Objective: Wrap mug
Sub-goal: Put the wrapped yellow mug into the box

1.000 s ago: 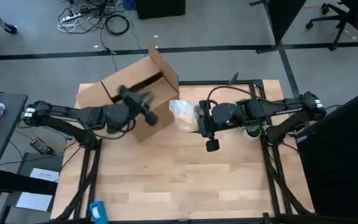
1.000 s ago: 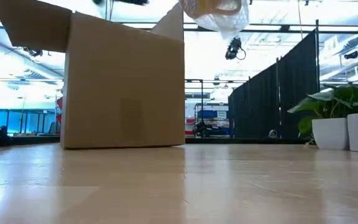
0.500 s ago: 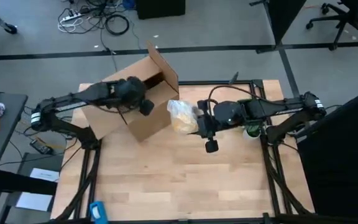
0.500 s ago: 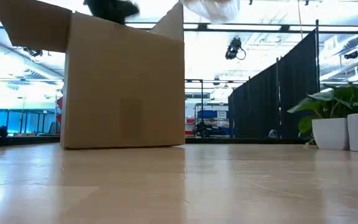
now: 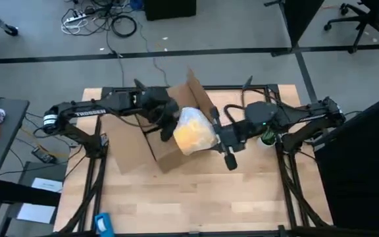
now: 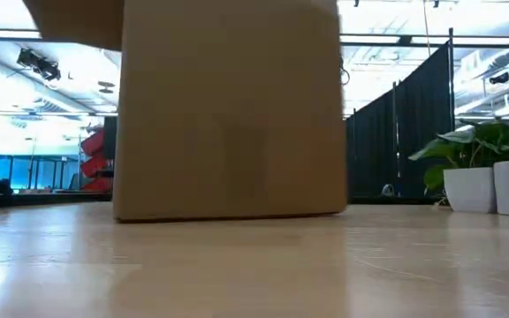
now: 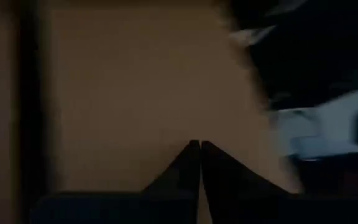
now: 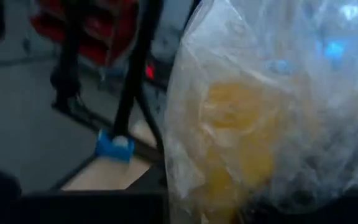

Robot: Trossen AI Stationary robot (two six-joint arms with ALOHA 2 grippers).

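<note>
**Wrapped mug held above open box**

While the right gripper (image 5: pixel 210 135) reaches in from the right side of the table, it carries the mug (image 5: pixel 191 136), which shows as a yellow-orange mass inside a crinkly clear plastic sheet (image 5: pixel 193 118). The bundle hangs off the gripper's tip, over the near edge of the cardboard box (image 5: pixel 176 150), at the middle of the table (image 5: pixel 176 197). In the right wrist view the plastic sheet (image 8: pixel 272 93) fills most of the frame, with the mug (image 8: pixel 238 134) visible through it; the fingers themselves are hidden under the wrap, but the bundle is clamped at the gripper.

The left gripper (image 5: pixel 168 124) is at the box, just beside the wrapped bundle, on the box's left portion. In the left wrist view its fingertips (image 7: pixel 199 149) are pressed together with no gap between them, in front of a brown cardboard surface (image 7: pixel 135 87); nothing is visible between the fingers.

In the low view the cardboard box (image 6: pixel 232 106) stands on the table (image 6: pixel 254 265), blocking sight of both grippers. Two potted plants (image 6: pixel 480 172) stand at the right.
</note>
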